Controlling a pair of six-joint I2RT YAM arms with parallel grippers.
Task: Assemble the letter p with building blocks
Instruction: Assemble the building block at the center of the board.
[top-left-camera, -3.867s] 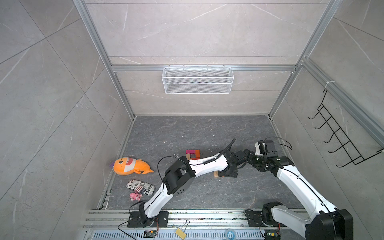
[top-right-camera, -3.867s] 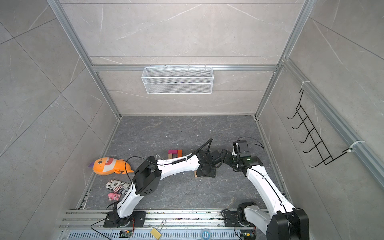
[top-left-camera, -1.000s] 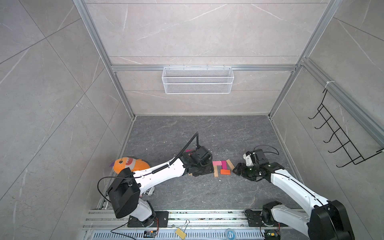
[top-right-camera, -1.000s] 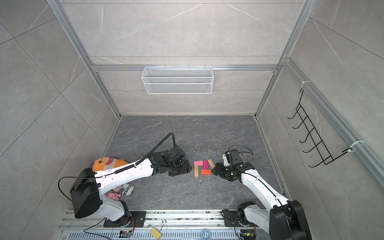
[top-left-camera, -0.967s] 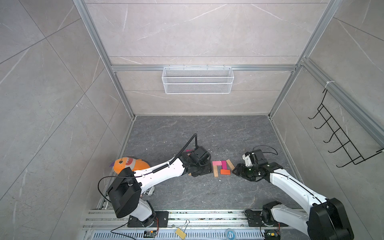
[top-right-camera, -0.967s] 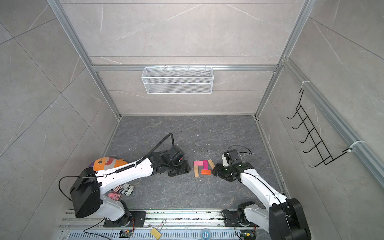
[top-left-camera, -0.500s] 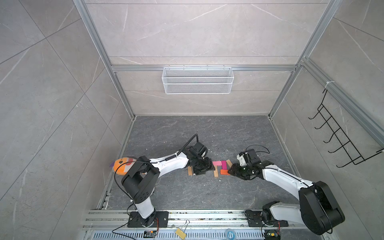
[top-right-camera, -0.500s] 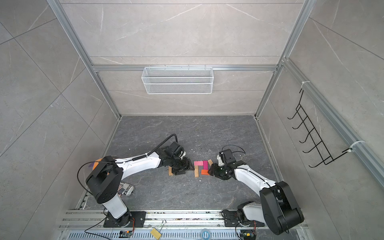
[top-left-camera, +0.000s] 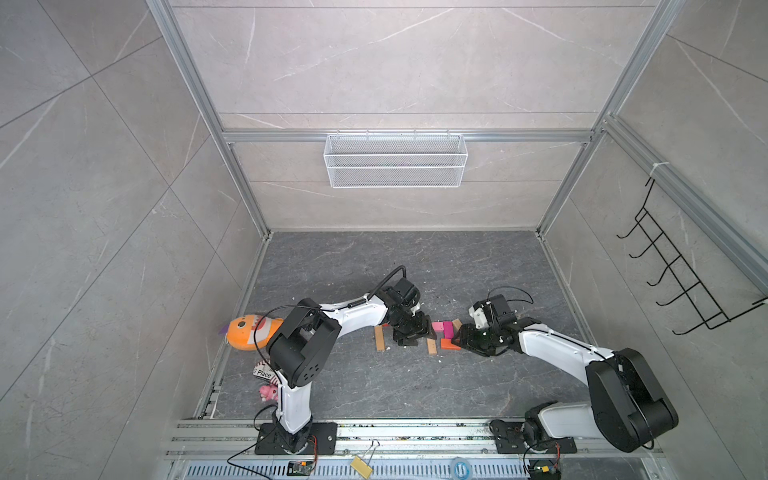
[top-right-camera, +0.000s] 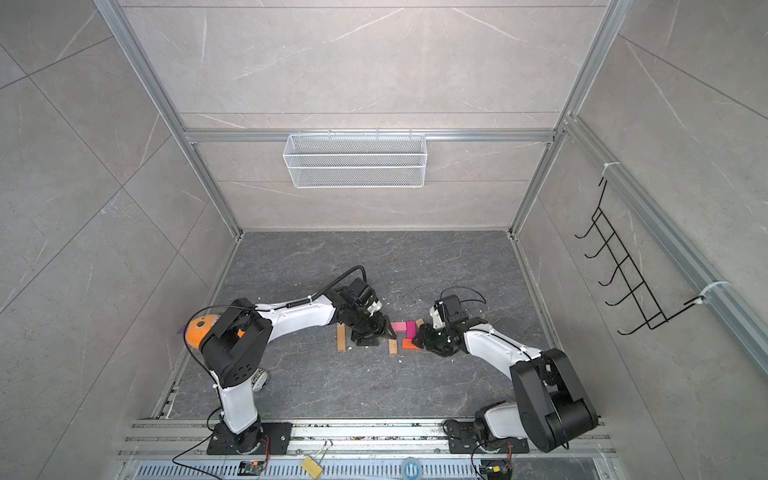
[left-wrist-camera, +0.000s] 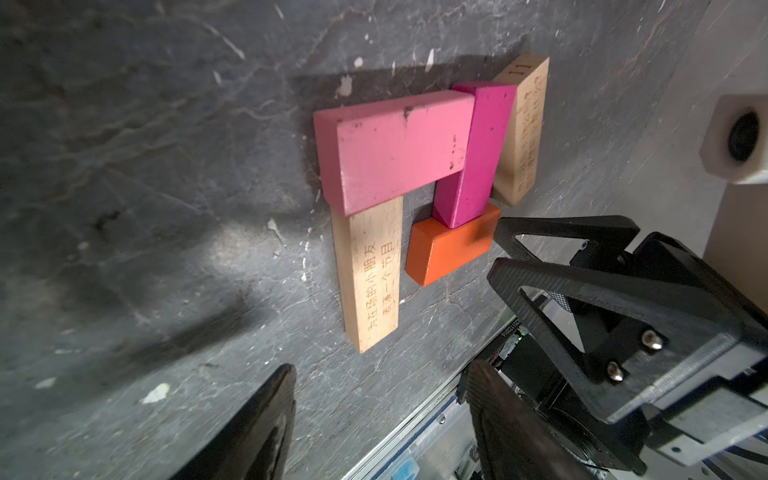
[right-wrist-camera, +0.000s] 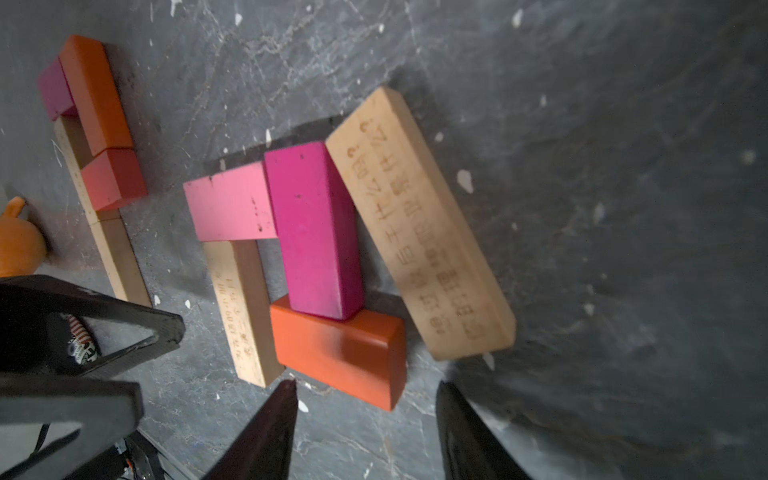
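The letter p (right-wrist-camera: 307, 232) lies flat on the desk (right-wrist-camera: 602, 208) between the two arms: a tan stem (left-wrist-camera: 370, 274), a light pink block (left-wrist-camera: 395, 145) across its top, a magenta block (left-wrist-camera: 473, 153) down the far side, and an orange block (left-wrist-camera: 449, 245) closing the loop, set askew. A spare tan block (right-wrist-camera: 419, 224) rests slanted against the magenta one. The right gripper (right-wrist-camera: 365, 384) is spread at the orange block's outer end; one fingertip (left-wrist-camera: 505, 226) appears to touch it, contact uncertain. The left gripper (left-wrist-camera: 382, 370) is spread and empty, just beside the stem. A second letter p (right-wrist-camera: 95, 124) lies nearby.
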